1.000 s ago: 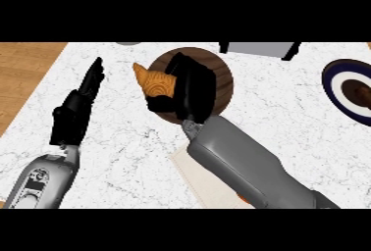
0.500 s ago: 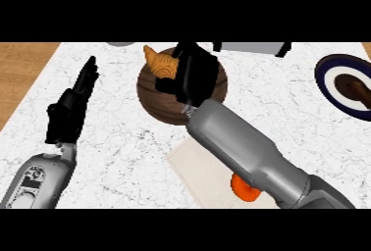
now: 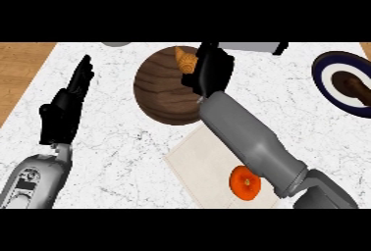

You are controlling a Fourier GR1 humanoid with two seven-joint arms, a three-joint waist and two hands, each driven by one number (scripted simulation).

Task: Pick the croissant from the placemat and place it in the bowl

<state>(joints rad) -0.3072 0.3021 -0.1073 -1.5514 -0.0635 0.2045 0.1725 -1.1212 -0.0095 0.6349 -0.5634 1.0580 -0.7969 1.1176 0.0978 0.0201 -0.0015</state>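
My right hand (image 3: 208,72) hangs over the far right rim of the dark wooden bowl (image 3: 163,93), its fingers curled round the golden croissant (image 3: 185,60). Only the croissant's left end shows beside the fingers. The grey right forearm runs down across the pale placemat (image 3: 196,162), which lies just in front of the bowl. My left hand (image 3: 66,108) rests open at the left of the counter, fingers up, apart from everything.
An orange-red fruit (image 3: 246,182) lies on the placemat by my right forearm. A dark blue and white plate (image 3: 340,83) with a brown item sits at the right edge. A grey object (image 3: 250,46) stands behind the bowl. Wood floor shows past the counter's left edge.
My right forearm has shifted, so the orange-red fruit is in full sight. My right hand stays over the bowl with the croissant, now at its far right rim.
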